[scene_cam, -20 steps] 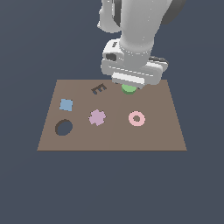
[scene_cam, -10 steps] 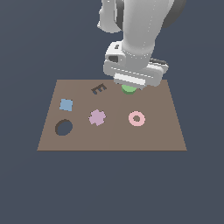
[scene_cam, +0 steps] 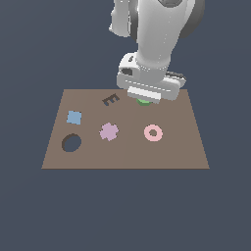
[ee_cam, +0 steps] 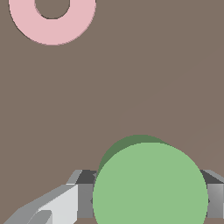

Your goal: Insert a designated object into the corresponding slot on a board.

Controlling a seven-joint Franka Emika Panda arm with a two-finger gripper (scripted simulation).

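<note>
While the claw [scene_cam: 143, 99] sits low over the board [scene_cam: 176, 147], its fingers [ee_cam: 85, 192] stand on either side of the green disc [ee_cam: 150, 186], seemingly clamped on it. The round hole [scene_cam: 71, 142] lies well apart, past the dark E [scene_cam: 111, 99] and purple cross [scene_cam: 109, 131]; the pink ring [scene_cam: 153, 132] is nearer.

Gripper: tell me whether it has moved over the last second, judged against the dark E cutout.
No. In the exterior view the gripper stays just to the exterior view's right of the dark E cutout, still over the green disc on the board.
</note>
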